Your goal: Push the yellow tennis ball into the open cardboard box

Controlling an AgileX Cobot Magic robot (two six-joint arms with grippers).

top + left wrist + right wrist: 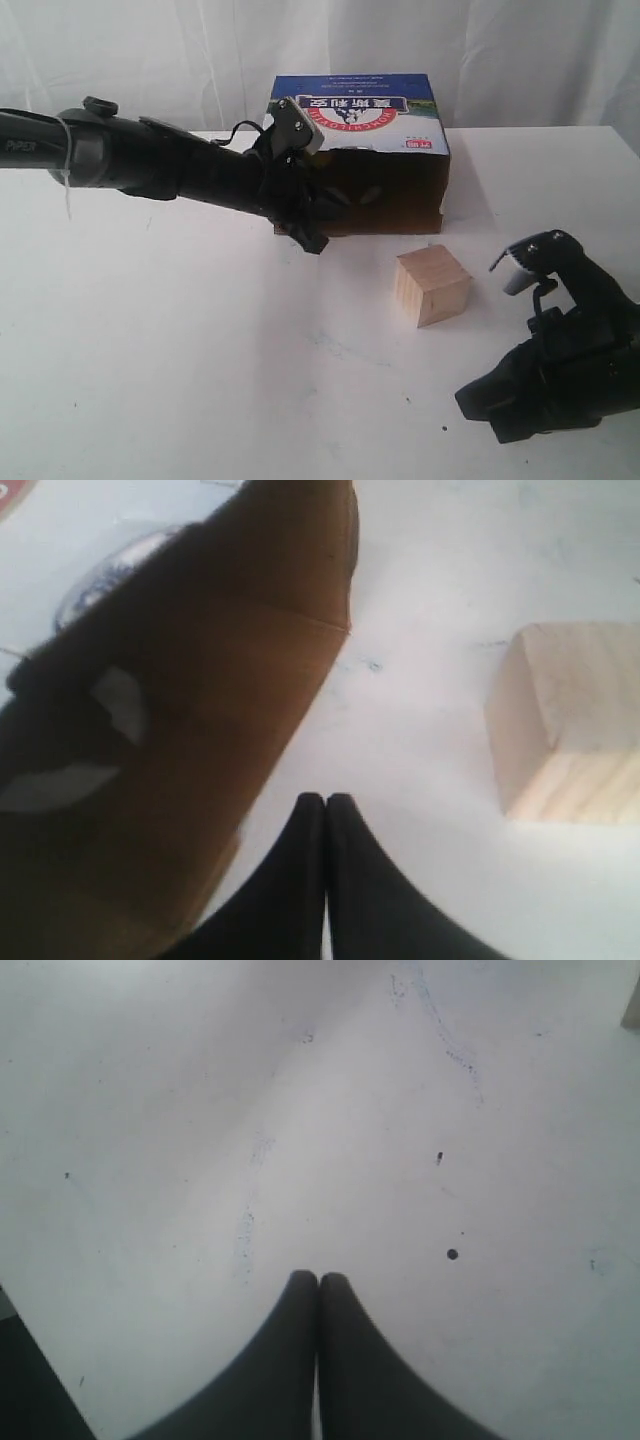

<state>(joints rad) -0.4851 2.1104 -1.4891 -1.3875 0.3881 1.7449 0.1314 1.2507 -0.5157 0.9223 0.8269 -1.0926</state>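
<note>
The open cardboard box lies at the back middle of the table, its blue and white printed panel on top and its dark opening facing forward. The exterior view dimly shows part of the yellow tennis ball inside the opening. My left gripper is shut with nothing in it, right at the left part of the box's opening. In the left wrist view its closed tips hang over white table beside the box's brown wall. My right gripper rests shut near the front right; its wrist view has the tips over bare table.
A pale wooden cube stands on the white table in front of the box's right side, between the two arms, and also appears as the cube in the left wrist view. A white curtain hangs behind.
</note>
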